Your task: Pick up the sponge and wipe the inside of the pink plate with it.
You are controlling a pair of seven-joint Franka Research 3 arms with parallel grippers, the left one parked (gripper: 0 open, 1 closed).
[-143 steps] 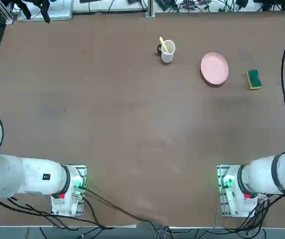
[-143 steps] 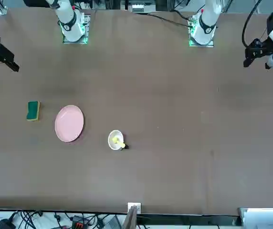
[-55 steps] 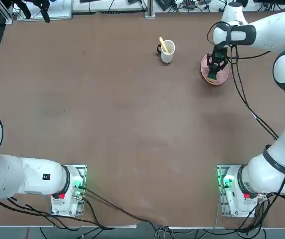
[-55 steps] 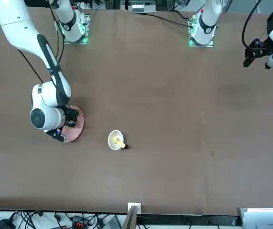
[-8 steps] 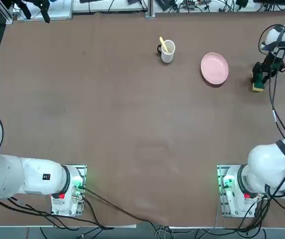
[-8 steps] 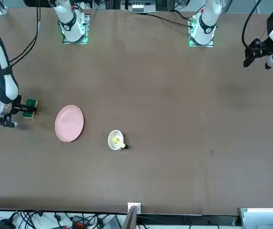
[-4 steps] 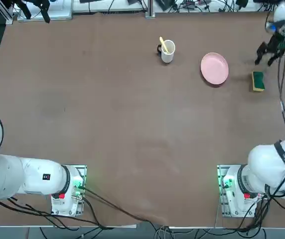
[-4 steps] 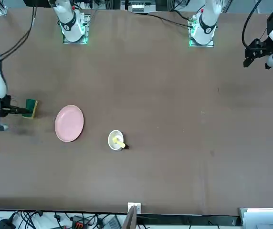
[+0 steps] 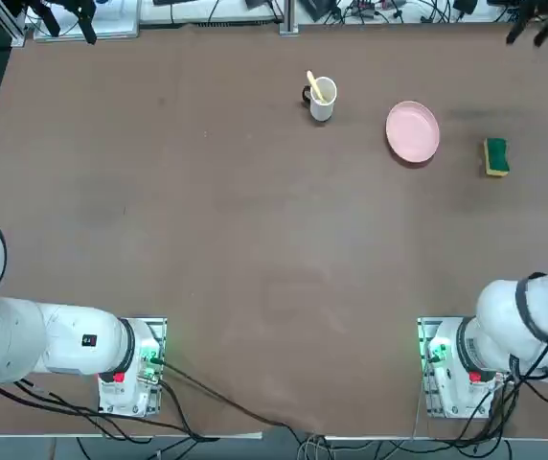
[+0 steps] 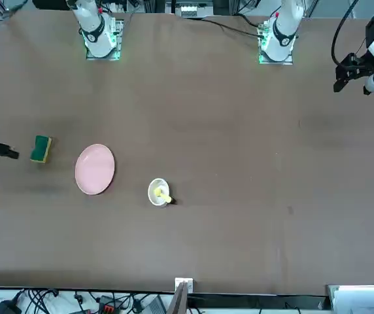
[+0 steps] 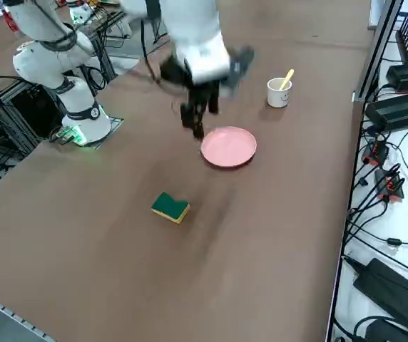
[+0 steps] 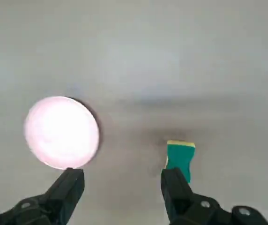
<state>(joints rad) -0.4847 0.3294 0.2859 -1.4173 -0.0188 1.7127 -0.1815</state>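
The sponge [image 9: 495, 156], dark green over yellow, lies flat on the brown table to the right of the pink plate [image 9: 412, 131]. The side view shows the same sponge [image 11: 170, 207] on the table a short way from the plate [image 11: 228, 147]. My right gripper [image 11: 200, 114] hangs high above the table, open and empty. In the top view the gripper [image 9: 530, 29] shows at the far right corner. In the wrist view the open gripper [image 12: 122, 187] looks down from a height on the sponge [image 12: 179, 157] and the plate [image 12: 61, 132]. The plate holds nothing.
A white mug [image 9: 322, 97] with a yellow utensil in it stands left of the plate. Cables and black equipment [image 11: 396, 107] line the floor beyond the table's far edge. The sponge lies near the table's right edge.
The gripper, which stood at the sponge a second ago, has let it go, risen and drawn away toward the far right corner. The sponge stays on the table beside the plate.
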